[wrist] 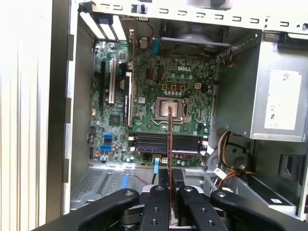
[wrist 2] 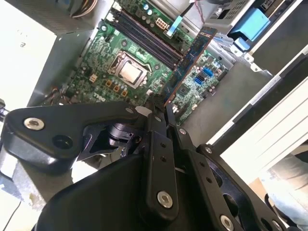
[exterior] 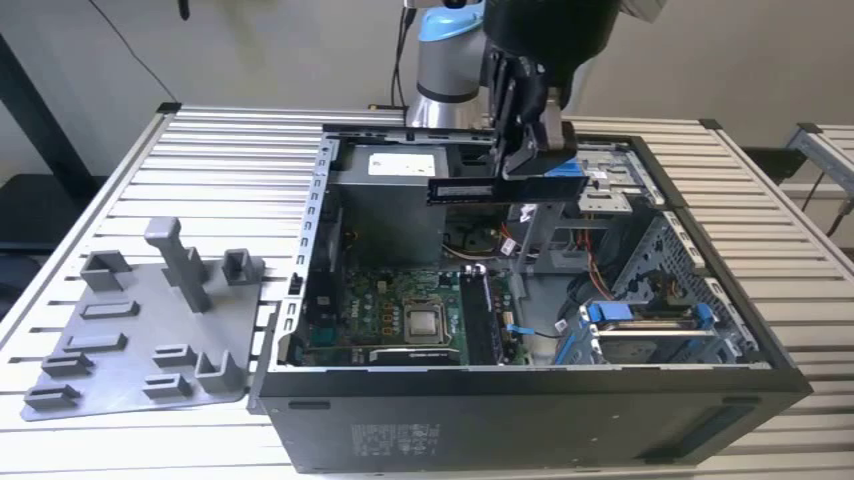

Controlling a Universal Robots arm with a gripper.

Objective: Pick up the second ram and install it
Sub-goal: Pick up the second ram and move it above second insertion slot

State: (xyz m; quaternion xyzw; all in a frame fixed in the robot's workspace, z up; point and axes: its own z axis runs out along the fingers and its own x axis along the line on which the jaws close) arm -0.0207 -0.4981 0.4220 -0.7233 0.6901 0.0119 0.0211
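Observation:
My gripper [exterior: 531,172] hangs above the open computer case [exterior: 534,405], shut on the second ram [exterior: 494,189]. The dark stick lies level in the air over the back half of the case. In the second wrist view the ram [wrist 2: 190,60] juts out from between the fingers [wrist 2: 155,144], above the green motherboard [wrist 2: 103,57]. The first wrist view catches the ram [wrist: 170,139] edge-on as a thin line, clamped in the gripper [wrist: 170,177]. It crosses the long black memory slots [wrist: 166,143], which lie below it beside the processor socket [wrist: 169,109].
A grey fixture plate [exterior: 134,340] with upright posts lies on the slatted table [exterior: 761,230] at the exterior view's left of the case. Inside the case are a power supply [exterior: 400,165], loose cables [exterior: 487,245] and a drive cage with blue clips [exterior: 641,320].

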